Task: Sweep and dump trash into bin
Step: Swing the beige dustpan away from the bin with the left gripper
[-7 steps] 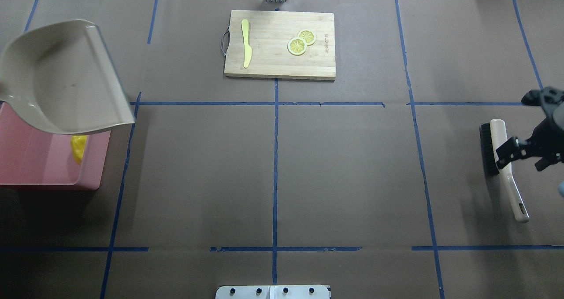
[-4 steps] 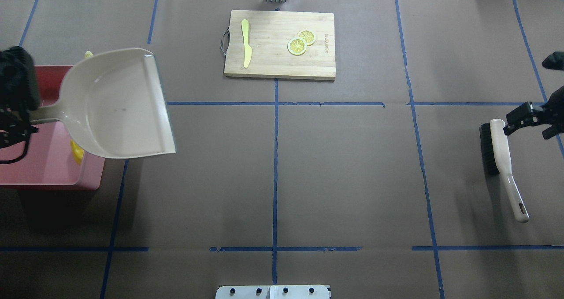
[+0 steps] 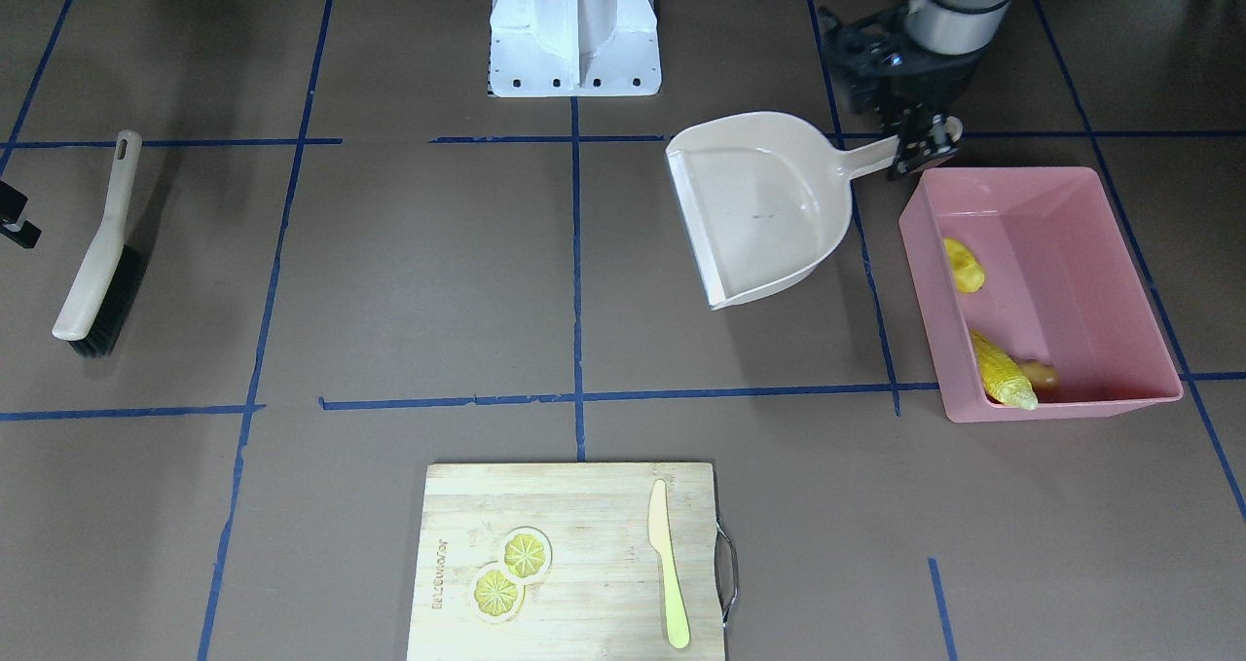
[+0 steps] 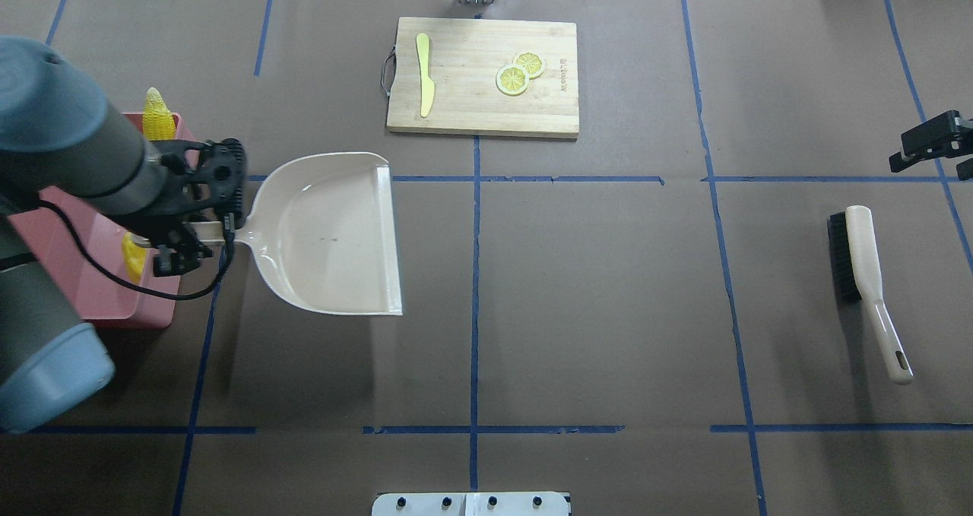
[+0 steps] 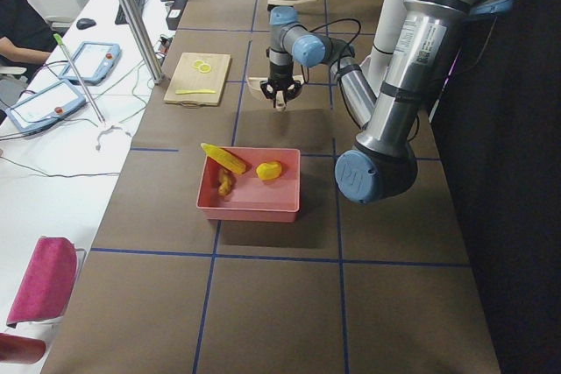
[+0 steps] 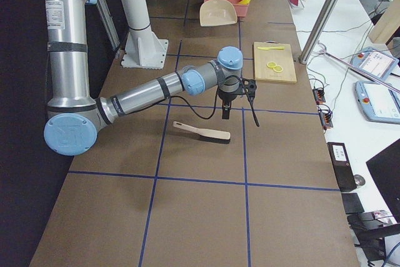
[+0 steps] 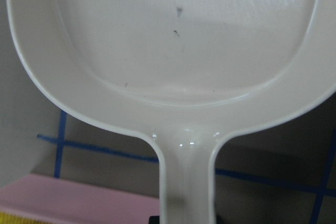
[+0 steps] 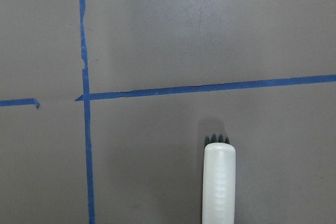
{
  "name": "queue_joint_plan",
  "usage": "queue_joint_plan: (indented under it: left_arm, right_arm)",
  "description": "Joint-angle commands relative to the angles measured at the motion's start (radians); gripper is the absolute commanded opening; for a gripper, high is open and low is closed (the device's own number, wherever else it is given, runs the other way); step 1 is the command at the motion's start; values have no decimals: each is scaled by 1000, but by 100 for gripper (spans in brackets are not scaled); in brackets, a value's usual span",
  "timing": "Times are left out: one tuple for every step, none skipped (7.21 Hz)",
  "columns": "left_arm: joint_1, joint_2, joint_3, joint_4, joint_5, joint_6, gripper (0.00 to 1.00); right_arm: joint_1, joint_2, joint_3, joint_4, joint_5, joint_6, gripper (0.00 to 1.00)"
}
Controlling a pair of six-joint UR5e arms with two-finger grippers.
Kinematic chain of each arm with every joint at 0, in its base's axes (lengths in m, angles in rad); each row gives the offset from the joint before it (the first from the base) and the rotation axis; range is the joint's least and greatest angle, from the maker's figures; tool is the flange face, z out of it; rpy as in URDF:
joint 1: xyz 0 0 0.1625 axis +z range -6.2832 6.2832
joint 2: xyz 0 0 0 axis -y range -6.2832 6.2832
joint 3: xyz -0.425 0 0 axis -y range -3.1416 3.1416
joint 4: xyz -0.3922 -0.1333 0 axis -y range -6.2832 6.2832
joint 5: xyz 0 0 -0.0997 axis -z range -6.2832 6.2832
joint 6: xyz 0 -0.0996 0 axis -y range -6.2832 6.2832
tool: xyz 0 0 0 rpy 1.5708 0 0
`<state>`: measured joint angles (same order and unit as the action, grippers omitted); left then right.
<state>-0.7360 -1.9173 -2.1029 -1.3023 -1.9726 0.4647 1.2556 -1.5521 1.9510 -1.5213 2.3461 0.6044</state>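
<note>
Brown-papered desk (image 3: 389, 281). Front view: corn cob (image 3: 1003, 379), potato (image 3: 964, 265), ginger root (image 3: 1044, 374) all in pink bin (image 3: 1061, 408); overhead, left arm (image 4: 68, 151) hides the ginger root. Beside the bin, left fingers (image 3: 925, 145) clamp dustpan (image 3: 769, 203) handle; right fingers (image 4: 912, 151) spread, empty, near brush (image 4: 863, 250).

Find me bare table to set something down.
Widest bare patch: mid table, between the dustpan and the brush, on the robot's side of the cutting board. Crowded on the robot's left: bin, dustpan and left gripper sit close together.
</note>
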Motion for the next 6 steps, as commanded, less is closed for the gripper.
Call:
queue_joint_plan:
  left_arm:
    - [29, -29, 137, -182, -6, 0, 0]
    - [59, -61, 203, -231, -3, 0, 0]
    - [63, -74, 243, -259, -2, -1, 0]
    - [72, -74, 279, -281, 0, 2, 0]
    - [76, -74, 284, -285, 1, 2, 0]
    - [78, -74, 282, -284, 1, 3, 0]
  right_arm:
    - [5, 7, 2, 1, 5, -2, 100]
    - [5, 7, 2, 1, 5, -2, 100]
    - [5, 7, -1, 1, 1, -2, 100]
    - [5, 7, -1, 1, -1, -2, 100]
    - [5, 7, 0, 1, 1, -2, 100]
    - [5, 7, 2, 1, 2, -2, 100]
